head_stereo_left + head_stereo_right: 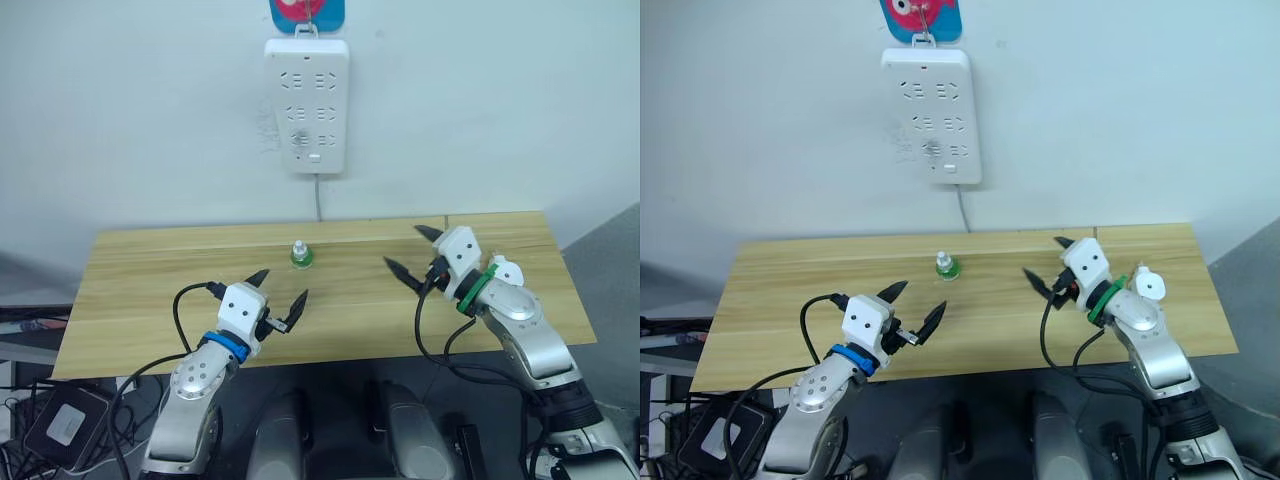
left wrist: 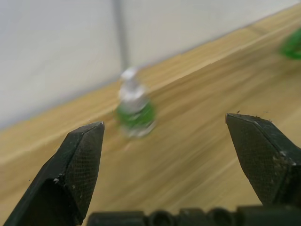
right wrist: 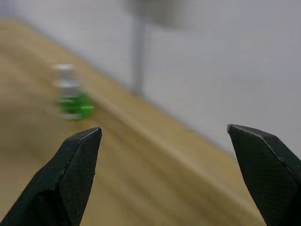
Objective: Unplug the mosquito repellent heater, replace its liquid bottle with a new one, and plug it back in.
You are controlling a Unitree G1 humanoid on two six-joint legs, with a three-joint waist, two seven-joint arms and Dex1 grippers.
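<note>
A small green liquid bottle (image 1: 300, 256) with a white cap stands upright at the back middle of the wooden table (image 1: 140, 280). My left gripper (image 1: 282, 285) hovers open in front of it and to its left, nothing between its fingers. Open and empty too, my right gripper (image 1: 404, 247) is to the bottle's right. The bottle (image 2: 135, 110) lies ahead between the left fingers (image 2: 77, 165), at a distance. A small white rounded piece with a dark round hole (image 1: 1150, 285), apparently the mosquito repellent heater, lies on the table just behind my right forearm.
A long white power strip (image 1: 307, 100) hangs on the wall above the table from a blue hook plate (image 1: 306, 12). Its grey cord (image 1: 318, 200) drops behind the table's back edge. A dark box and cables (image 1: 65, 425) lie on the floor at the left.
</note>
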